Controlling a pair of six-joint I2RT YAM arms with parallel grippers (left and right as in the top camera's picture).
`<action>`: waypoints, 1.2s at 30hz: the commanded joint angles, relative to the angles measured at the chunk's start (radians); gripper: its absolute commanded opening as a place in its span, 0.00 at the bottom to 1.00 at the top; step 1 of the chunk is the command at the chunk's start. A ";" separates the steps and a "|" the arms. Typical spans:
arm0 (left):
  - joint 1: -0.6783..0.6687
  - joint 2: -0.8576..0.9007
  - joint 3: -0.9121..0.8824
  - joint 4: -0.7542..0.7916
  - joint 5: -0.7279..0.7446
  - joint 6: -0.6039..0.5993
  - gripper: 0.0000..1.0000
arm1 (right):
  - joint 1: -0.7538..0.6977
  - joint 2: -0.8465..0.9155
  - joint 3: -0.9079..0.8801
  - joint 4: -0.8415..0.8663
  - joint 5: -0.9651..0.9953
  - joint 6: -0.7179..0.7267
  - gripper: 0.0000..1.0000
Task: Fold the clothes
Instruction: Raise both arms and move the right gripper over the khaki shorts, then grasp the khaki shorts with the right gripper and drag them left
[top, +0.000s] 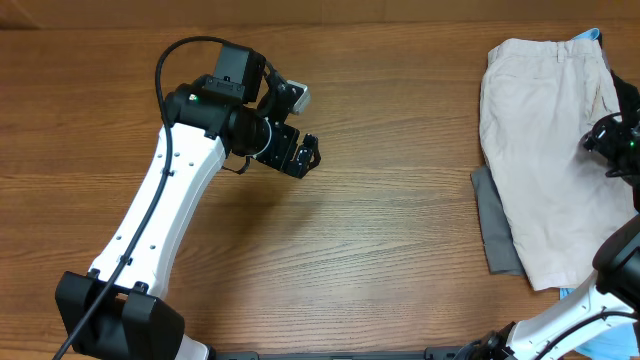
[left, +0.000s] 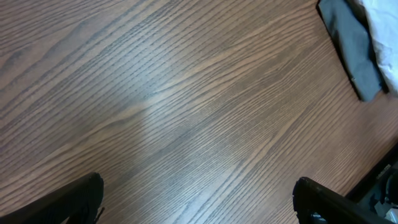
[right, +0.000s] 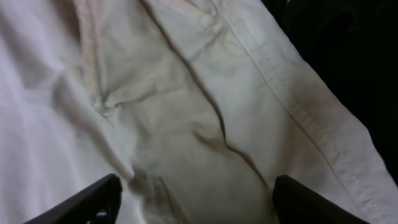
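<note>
Blue edges overhead only, khaki shorts (right: 186, 124) seams at right wrist

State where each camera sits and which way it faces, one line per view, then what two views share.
Overhead: above the table, looking straight down; both arms show, beige shorts at the image's right.
Left wrist: on the left end effector, facing bare wood; own fingertips at the bottom.
Right wrist: on the right end effector, close over the shorts; fingertips below.
Shared: overhead and left wrist both show the grey garment.
</note>
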 joint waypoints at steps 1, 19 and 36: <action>-0.002 0.002 0.021 0.008 -0.004 0.011 1.00 | -0.004 0.012 0.013 0.005 0.014 -0.002 0.70; 0.045 0.000 0.058 -0.034 -0.026 -0.009 0.95 | 0.026 -0.216 0.145 -0.133 -0.525 0.055 0.04; 0.455 0.000 0.351 -0.254 -0.163 -0.018 0.99 | 1.075 -0.397 0.149 -0.224 -0.258 0.169 0.04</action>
